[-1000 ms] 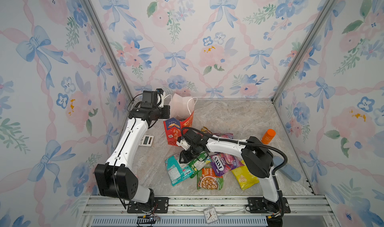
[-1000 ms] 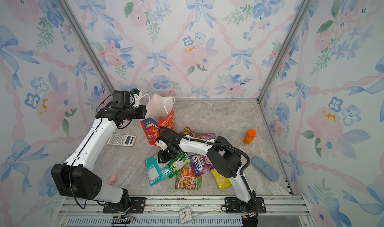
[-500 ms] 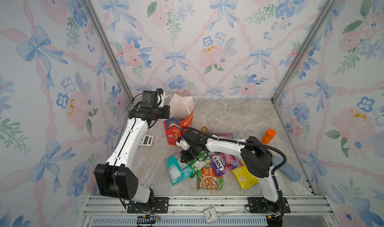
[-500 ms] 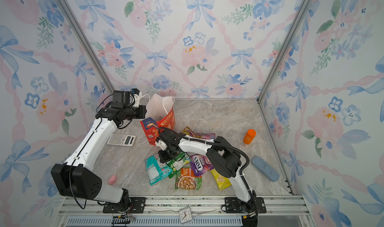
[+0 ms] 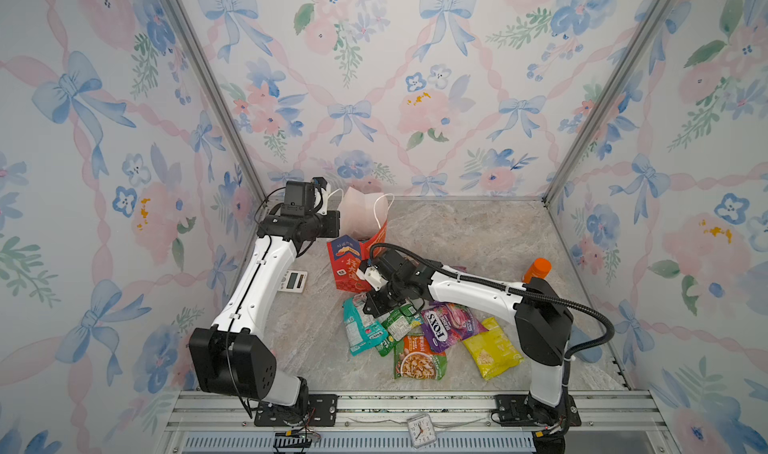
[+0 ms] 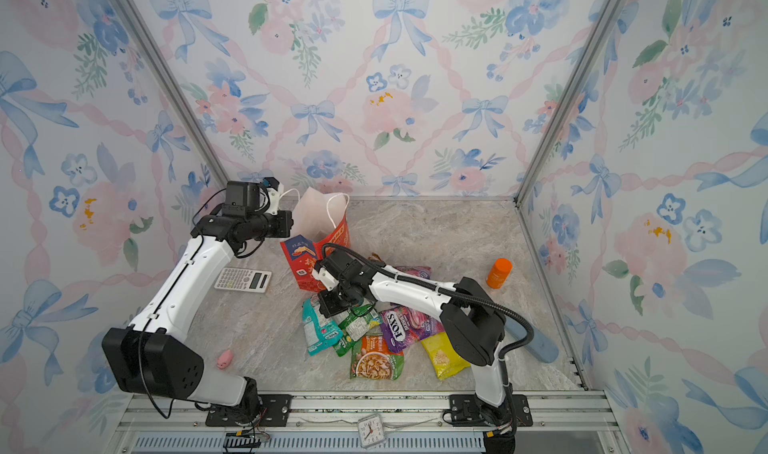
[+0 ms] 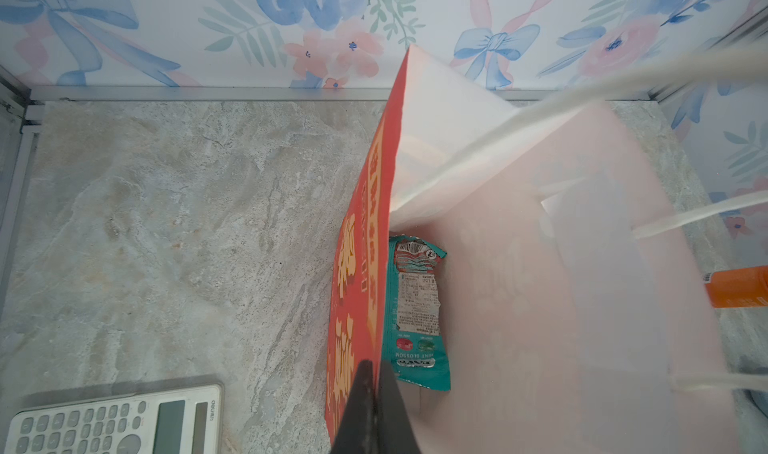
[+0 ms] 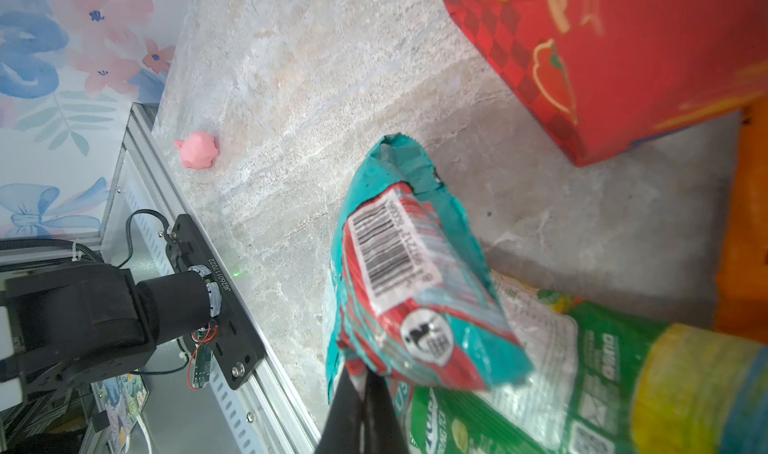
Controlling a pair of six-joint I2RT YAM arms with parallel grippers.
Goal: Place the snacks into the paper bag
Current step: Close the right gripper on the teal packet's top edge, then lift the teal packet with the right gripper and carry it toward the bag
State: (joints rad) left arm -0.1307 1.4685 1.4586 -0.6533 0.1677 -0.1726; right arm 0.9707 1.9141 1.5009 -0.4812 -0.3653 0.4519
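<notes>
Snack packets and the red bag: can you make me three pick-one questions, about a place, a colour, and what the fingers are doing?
1. In a top view, the calculator lies: A) left of the paper bag B) inside it C) on the clock.
2. The packet inside the paper bag is: A) yellow B) purple C) teal.
3. The right fingers are: A) wide open B) shut on a teal packet C) holding the bottle.
Answers: A, both top views show it there; C, the left wrist view shows it; B, they pinch its edge.
</notes>
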